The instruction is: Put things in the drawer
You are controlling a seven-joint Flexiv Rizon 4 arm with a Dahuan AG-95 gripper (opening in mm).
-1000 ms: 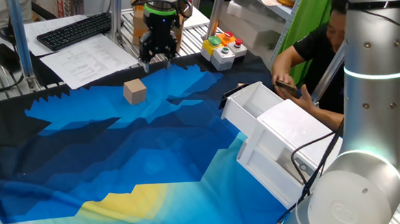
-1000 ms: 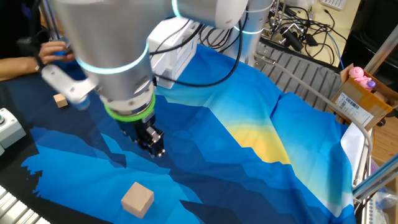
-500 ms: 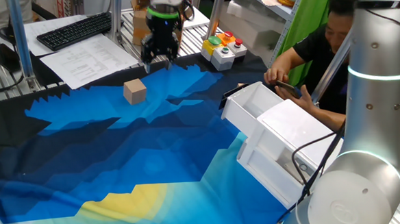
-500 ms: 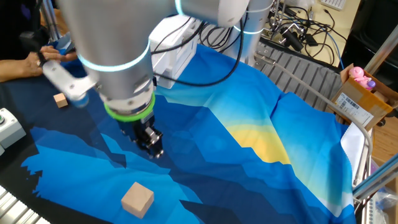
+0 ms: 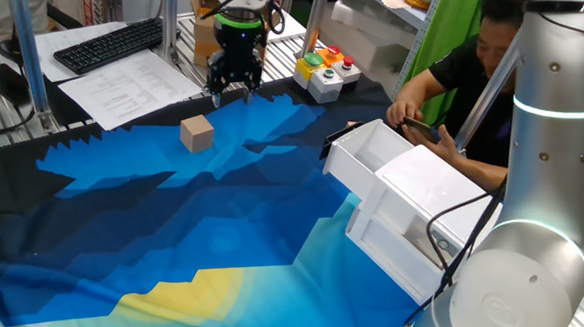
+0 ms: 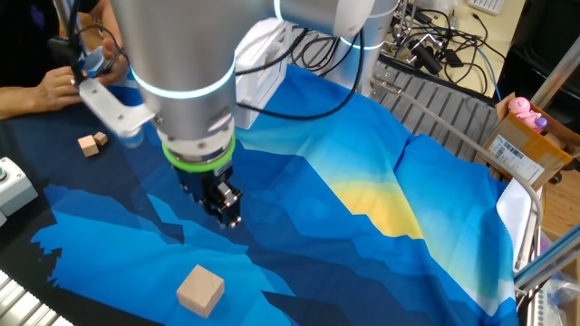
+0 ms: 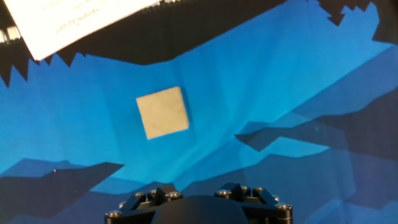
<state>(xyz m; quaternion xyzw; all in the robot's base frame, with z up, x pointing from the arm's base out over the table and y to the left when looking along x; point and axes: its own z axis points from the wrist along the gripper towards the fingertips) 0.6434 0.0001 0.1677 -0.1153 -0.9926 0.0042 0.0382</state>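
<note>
A light-tan wooden cube [image 5: 197, 132] lies on the blue cloth; it also shows in the other fixed view [image 6: 199, 290] and in the hand view [image 7: 162, 112]. A much smaller wooden piece [image 6: 89, 144] lies far off near a person's hands. My gripper [image 5: 232, 93] hangs above the cloth behind and to the right of the cube, apart from it, open and empty; it also shows in the other fixed view [image 6: 227, 215]. The white drawer [image 5: 350, 163] stands pulled out of its white cabinet [image 5: 429, 191] at the right. The hand view shows the gripper's base and parts of the fingers.
A button box [image 5: 325, 70] with coloured buttons sits behind the gripper. Papers [image 5: 128, 87] and a keyboard [image 5: 110, 43] lie at the back left. A person [image 5: 468, 74] sits beside the cabinet, hands near the drawer. A cardboard box [image 6: 521, 145] stands off the table.
My arm has shifted slightly sideways while the gripper stays above the cloth near the cube. The person's hands have moved. The cube has not moved.
</note>
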